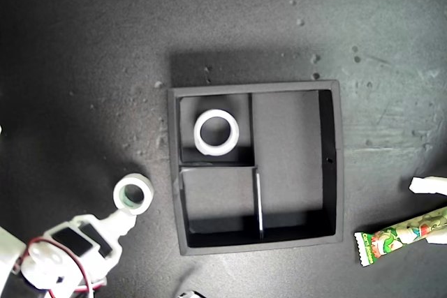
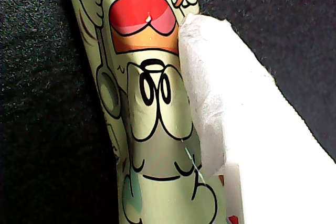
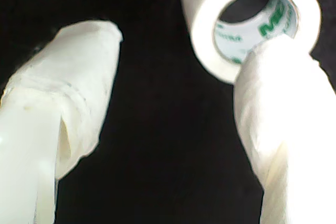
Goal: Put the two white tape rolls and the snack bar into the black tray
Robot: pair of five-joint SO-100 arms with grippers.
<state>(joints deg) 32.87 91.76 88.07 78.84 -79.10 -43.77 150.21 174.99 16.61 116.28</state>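
- Your tray point(image 1: 332, 165) holds one roll point(image 1: 216, 132) in a small compartment.
- The other roll point(image 1: 133, 194) lies outside, at the tip of your second gripper point(image 3: 173, 77), whose jaws are spread wide.
- The bar point(image 1: 401, 235) lies at the exterior view's right; your first gripper point(image 1: 429, 207) touches it, spread unclear.

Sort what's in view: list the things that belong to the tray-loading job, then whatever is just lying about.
Job:
- black tray
- tape roll in the tray
- tape roll outside the tray, at my second gripper
- snack bar, at my first gripper

Lying about:
- nothing I can make out on the dark table
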